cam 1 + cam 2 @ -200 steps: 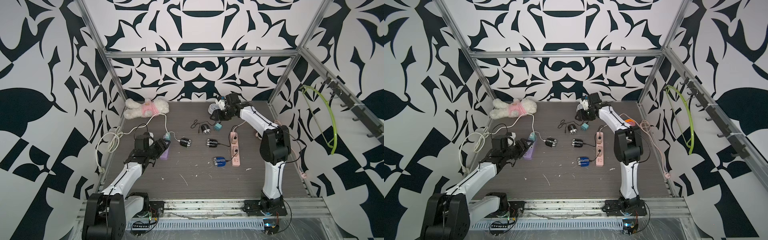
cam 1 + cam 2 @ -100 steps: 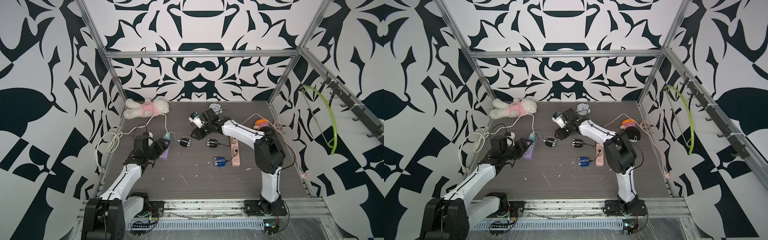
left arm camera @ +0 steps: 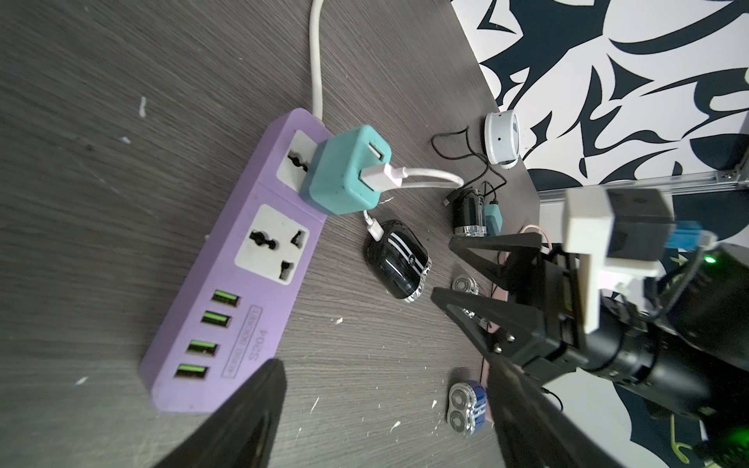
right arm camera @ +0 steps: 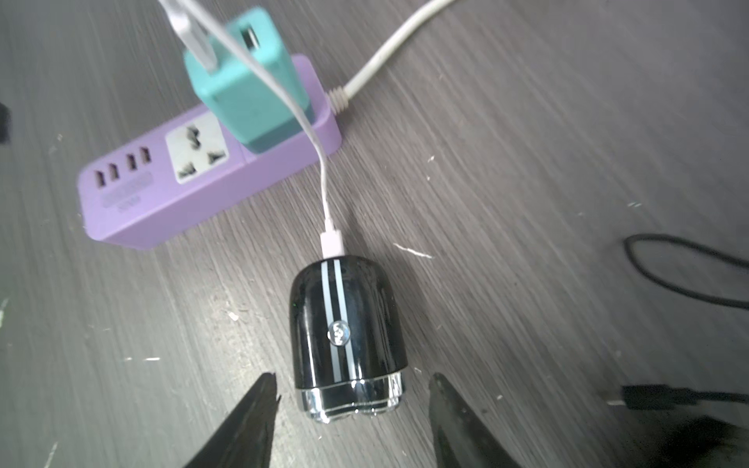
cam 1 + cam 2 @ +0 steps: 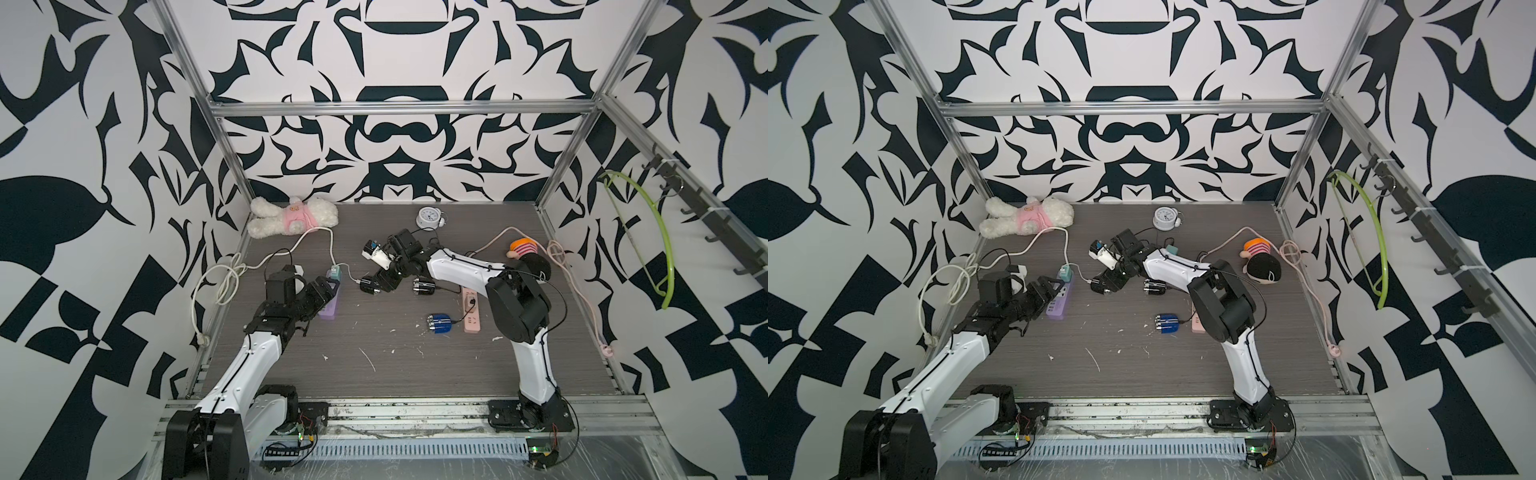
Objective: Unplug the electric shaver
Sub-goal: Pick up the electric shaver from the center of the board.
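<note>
The electric shaver (image 4: 348,328), black with two white stripes, lies on the table (image 5: 374,374). A white cable (image 4: 324,182) runs from it to a teal adapter (image 4: 247,89) seated in a purple power strip (image 4: 194,190). My right gripper (image 4: 354,385) is open, its fingers on either side of the shaver's silver head without touching it. In both top views it hovers at the shaver (image 5: 371,286) (image 5: 1100,286). My left gripper (image 3: 385,372) is open and empty over the USB end of the purple strip (image 3: 227,308), seen from above beside the strip (image 5: 328,305).
A second black shaver (image 5: 423,286) and a blue shaver (image 5: 439,323) lie by a pink power strip (image 5: 471,309). At the back are a white alarm clock (image 5: 428,217), a plush toy (image 5: 291,216) and a doll (image 5: 530,257). Loose white cord coils at the left edge (image 5: 216,286).
My right arm has swung from the back of the table leftward and down to the striped shaver. My left gripper stays at the purple strip, its jaws now wider apart.
</note>
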Motion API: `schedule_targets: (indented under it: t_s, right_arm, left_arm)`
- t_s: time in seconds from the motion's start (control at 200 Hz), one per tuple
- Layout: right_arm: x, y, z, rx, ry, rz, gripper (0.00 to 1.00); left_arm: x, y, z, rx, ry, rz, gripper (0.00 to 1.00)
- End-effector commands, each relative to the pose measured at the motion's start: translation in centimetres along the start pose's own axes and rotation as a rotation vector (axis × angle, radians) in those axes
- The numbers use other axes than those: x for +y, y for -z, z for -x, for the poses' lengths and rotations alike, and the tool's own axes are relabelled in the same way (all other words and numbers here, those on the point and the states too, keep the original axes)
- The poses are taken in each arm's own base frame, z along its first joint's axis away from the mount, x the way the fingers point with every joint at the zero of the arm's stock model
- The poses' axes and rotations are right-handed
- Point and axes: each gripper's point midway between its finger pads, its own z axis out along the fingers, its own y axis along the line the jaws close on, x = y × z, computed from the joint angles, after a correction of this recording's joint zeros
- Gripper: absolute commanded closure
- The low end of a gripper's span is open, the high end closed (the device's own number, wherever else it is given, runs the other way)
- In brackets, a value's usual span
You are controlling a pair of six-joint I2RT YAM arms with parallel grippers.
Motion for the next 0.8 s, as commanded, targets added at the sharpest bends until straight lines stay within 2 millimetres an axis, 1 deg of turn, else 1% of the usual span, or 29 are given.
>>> schedule_targets:
  t_s: [0.0, 0.48, 0.795]
  right_arm:
    - [0.3, 0.8, 2.2, -0.054, 0.038, 0.008, 0.4]
    - [1.1, -1.2, 1.5, -0.018, 0.04, 0.053, 0.36]
    - [1.5, -2.1, 0.6, 0.017, 0.045, 0.045, 0.35]
  left_arm:
    - [-0.4, 0.4, 0.3, -0.017, -0.016, -0.008, 0.17]
    - [0.3, 0.0, -0.1, -0.007, -0.008, 0.005, 0.16]
    - [0.0, 0.1, 0.0, -0.009, -0.013, -0.001, 0.16]
